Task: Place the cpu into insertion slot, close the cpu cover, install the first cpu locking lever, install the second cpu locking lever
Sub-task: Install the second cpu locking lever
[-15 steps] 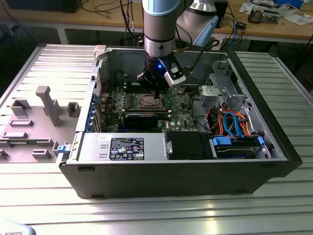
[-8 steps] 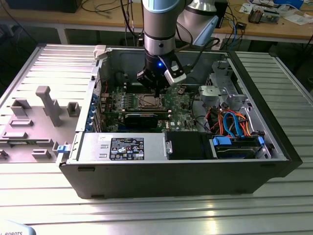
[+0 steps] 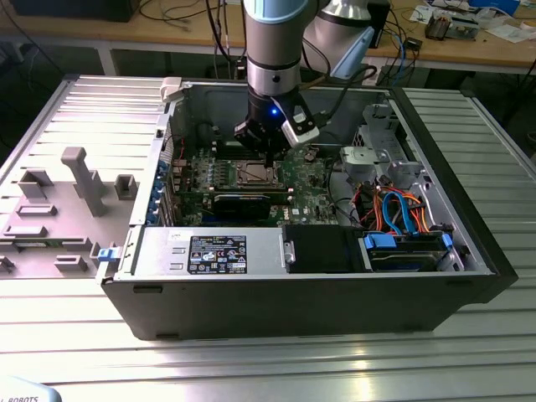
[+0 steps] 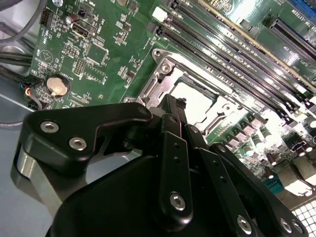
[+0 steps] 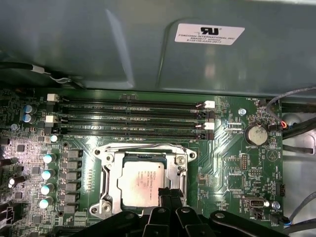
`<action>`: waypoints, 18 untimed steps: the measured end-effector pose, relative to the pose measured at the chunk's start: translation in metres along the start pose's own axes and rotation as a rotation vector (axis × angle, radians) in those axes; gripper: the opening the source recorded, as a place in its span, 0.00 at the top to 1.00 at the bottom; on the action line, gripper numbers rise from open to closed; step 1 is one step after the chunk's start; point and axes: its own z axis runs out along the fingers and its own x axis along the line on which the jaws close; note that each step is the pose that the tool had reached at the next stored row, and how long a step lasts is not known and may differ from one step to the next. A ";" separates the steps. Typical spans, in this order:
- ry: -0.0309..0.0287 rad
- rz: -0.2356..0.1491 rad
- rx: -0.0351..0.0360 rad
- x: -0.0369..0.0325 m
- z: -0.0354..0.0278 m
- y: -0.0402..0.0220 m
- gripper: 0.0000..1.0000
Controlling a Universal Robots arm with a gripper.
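Black hand (image 5: 169, 193), fingers pressed together and holding nothing, hovers at the edge of the cpu (image 5: 144, 181), whose pale silvery square top sits framed by the cpu cover (image 5: 114, 174).

Small print sits on a white sticker (image 5: 209, 34) and a black label (image 3: 217, 254).

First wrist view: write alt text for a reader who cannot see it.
The gripper hangs over one edge of a silvery cpu seated in the insertion slot, with the cpu cover lying flat around it. Long black memory slots run beside it on the green motherboard.
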 end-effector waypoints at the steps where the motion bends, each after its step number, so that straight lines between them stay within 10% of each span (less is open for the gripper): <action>1: -0.0001 0.000 -0.0006 0.0000 0.0000 -0.0004 0.89; 18: -0.0001 0.000 -0.0006 0.0002 -0.0005 -0.0066 0.89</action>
